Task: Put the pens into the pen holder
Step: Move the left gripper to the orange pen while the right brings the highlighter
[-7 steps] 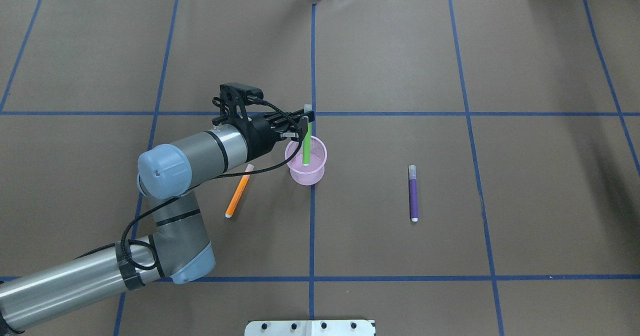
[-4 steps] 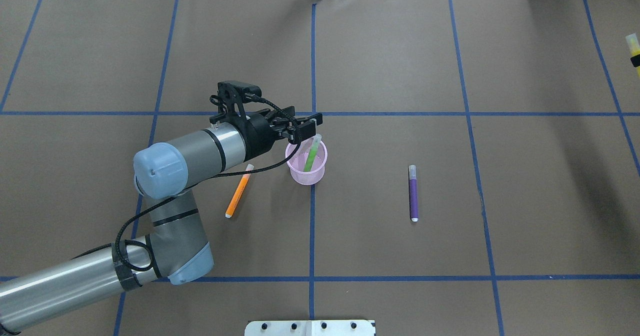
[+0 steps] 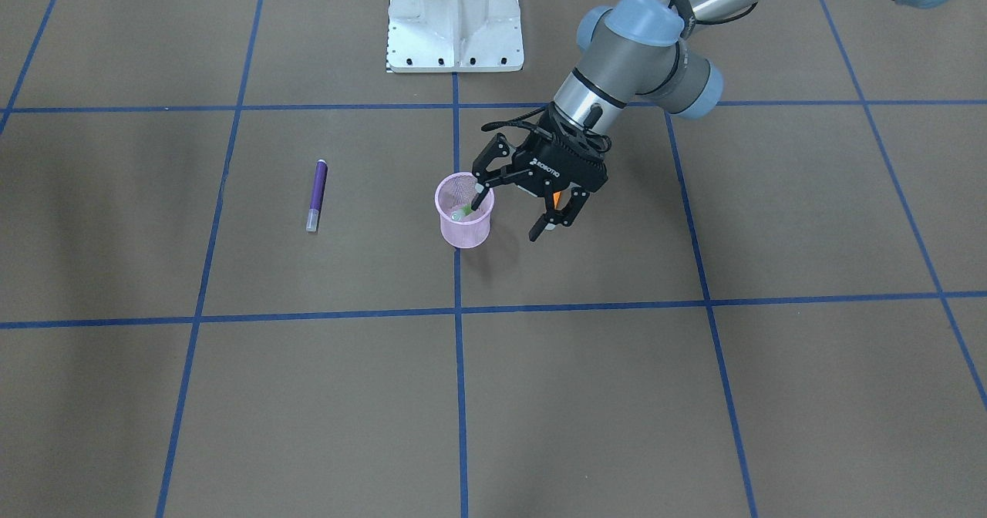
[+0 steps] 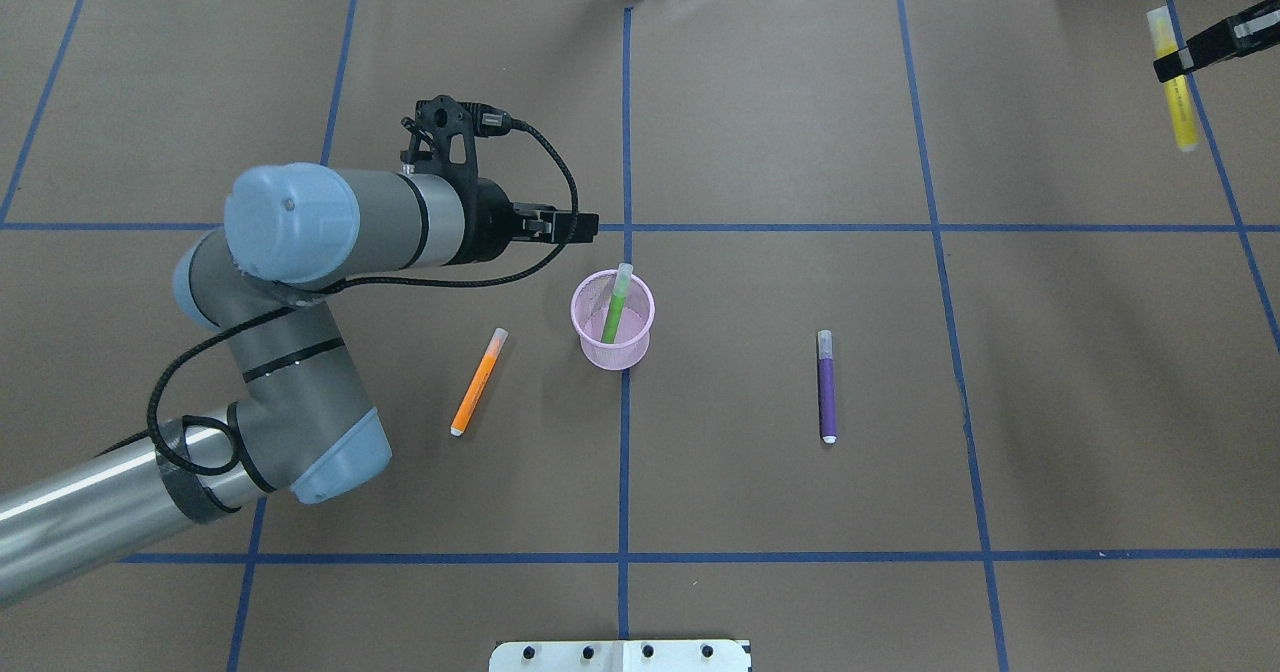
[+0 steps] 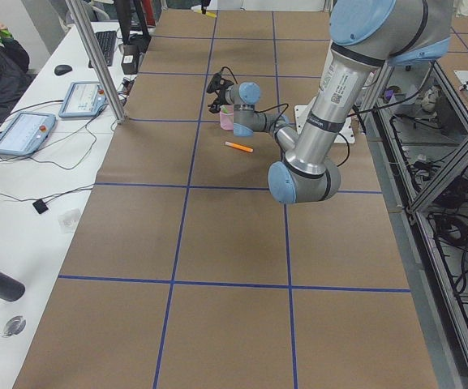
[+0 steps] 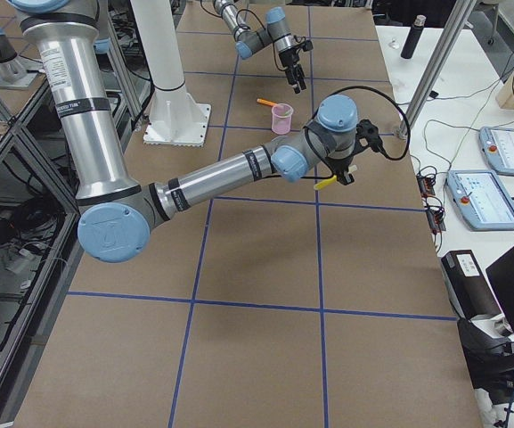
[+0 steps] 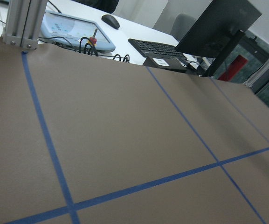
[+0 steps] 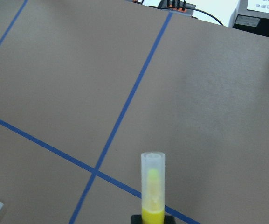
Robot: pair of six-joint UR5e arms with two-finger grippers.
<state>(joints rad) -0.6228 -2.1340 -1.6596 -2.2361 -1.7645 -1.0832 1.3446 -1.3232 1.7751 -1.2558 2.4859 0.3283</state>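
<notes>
Left gripper, jaws spread and empty, hangs just beside the pen holder, in which the green pen leans. The orange pen and purple pen lie flat on the table, one on either side of the holder. Right gripper pinches a yellow pen at the table's far right. The orange pen is probably next — grip it squarely across mid-barrel and lift it above the holder's rim before tilting it in, without nudging the light holder.

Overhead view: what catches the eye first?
A pink cup near the middle, a green pen leaning inside, the left claw open nearby. An orange pen and a purple pen lie either side; at the far right corner the right claw holds a yellow pen.
</notes>
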